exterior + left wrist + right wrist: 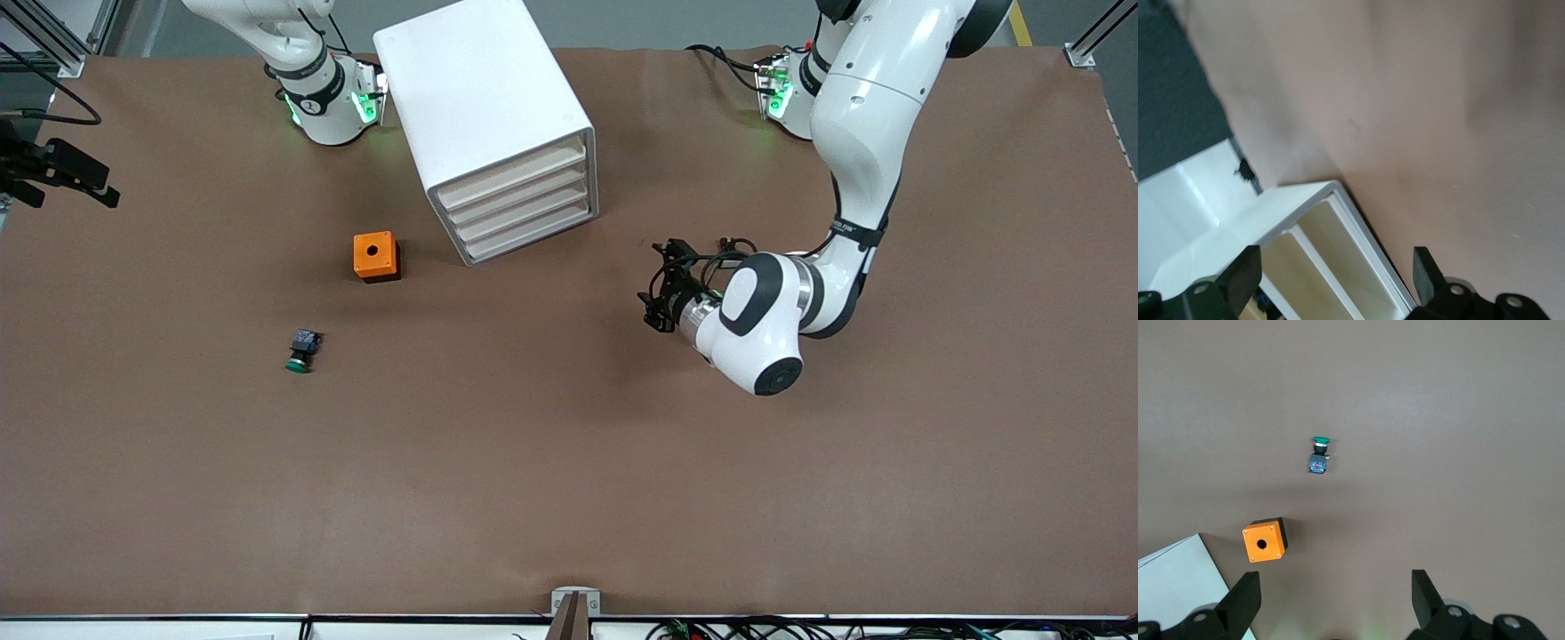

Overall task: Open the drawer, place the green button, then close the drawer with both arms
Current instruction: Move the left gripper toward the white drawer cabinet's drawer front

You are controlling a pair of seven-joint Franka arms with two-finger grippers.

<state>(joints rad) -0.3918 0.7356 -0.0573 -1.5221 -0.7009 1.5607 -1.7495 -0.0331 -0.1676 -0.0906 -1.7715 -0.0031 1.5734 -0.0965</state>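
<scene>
Nothing is done yet: all drawers in the cabinet are closed, the button lies on the table nearer the camera than the cabinet, my left gripper hovers beside the cabinet with jaws apart, and my right gripper waits high above the table, jaws apart too.

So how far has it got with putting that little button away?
Barely started. All four drawers of the cabinet look shut. The button lies untouched on the table. The left gripper, open, approaches the drawer fronts; the right gripper waits open. Opening, placing and closing remain.

arms: two, glossy white rounded shells, black joint bands | left arm: black cables by wrist, round black end cap | right arm: black band, small marking | bases: green lights | grippers: black, two-finger, round screws
</scene>
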